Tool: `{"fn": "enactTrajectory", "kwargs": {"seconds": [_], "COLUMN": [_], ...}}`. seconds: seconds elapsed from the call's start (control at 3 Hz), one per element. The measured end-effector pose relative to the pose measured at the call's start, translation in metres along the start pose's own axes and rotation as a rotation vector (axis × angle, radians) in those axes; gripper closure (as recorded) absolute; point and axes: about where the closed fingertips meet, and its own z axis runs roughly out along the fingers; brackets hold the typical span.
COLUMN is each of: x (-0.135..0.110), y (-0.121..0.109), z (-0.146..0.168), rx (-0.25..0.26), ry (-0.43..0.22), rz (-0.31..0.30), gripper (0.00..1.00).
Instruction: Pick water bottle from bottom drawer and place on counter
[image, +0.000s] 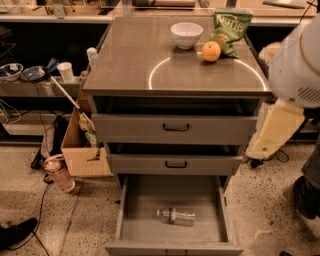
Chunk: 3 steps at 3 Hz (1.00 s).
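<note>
Camera view, looking down on a grey metal cabinet from the front.

The surface (125, 60) is flat, grey-brown and rectangular. A pale arc mark (155, 70) curves across its near half. Along the far edge sit a white bowl (186, 35), an orange (211, 51) just to its right, and a green snack bag (230, 27) right behind the orange.

Under the top are two shallow drawers with black handles, an upper drawer (130, 129) and a middle drawer (135, 164), each with a dark gap above it. The bottom drawer (145, 200) is pulled far out and shows a plain grey tray. The water bottle (175, 216) lies on its side on the drawer floor, lengthwise left to right. It is near the middle, a little toward the front, and apart from every wall.

A white arm (300, 65) fills the right edge beside the surface's near right corner. The pincer (272, 132) is the pale cream end that hangs below the arm. It is beside the cabinet's right flank, higher than the shallow drawers and well apart from the bottle. It is wide open.

The room has a speckled floor (265, 210). A cardboard box (82, 160) stands against the cabinet's left side, with a pinkish bottle (60, 174) on the floor near it. Further left, a low side shelf (35, 89) carries a white cup (65, 71) and small bowls. A dark shoe (17, 232) shows in the bottom-left corner, and another shoe (306, 197) at the right edge.
</note>
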Motion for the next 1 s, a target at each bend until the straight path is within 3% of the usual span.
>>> {"fn": "enactTrajectory", "kwargs": {"seconds": [0.33,0.67,1.0], "x": [0.002,0.015,0.019], "y": [0.008,0.02,0.029], "z": [0.021,0.06,0.084], "rx": [-0.041,-0.14,-0.208], "ry": [-0.022,-0.131,-0.202], "rz": [0.014,0.086,0.114], "gripper": [0.0,0.0,0.0]}}
